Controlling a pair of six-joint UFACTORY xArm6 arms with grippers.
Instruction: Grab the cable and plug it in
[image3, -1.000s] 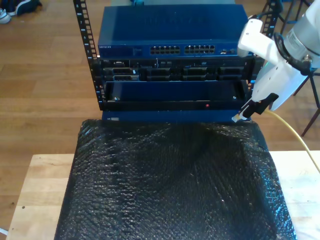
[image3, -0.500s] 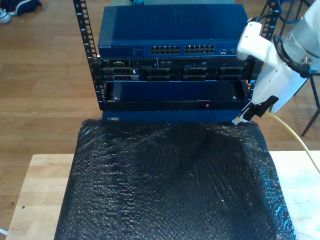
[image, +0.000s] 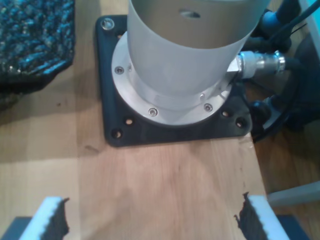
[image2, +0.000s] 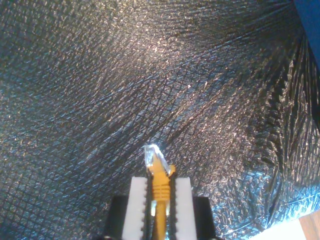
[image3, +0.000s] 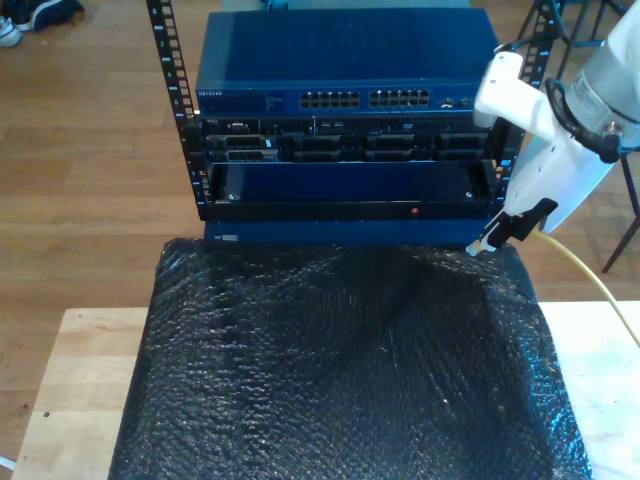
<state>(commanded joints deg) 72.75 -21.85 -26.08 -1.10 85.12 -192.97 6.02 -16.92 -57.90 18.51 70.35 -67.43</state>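
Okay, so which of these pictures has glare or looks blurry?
Second wrist view: glare glints across the black bubble wrap; the cable plug looks slightly soft. First wrist view: evenly lit, my first gripper fingers blurred. Exterior view: mild sheen on the wrap, otherwise sharp.

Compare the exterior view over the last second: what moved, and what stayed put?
My second tool, shut on the cable, drifted slightly toward the exterior view's right and a little down, carrying the plug with it. Nothing was taken or let go. The rack and black sheet stayed as they were.
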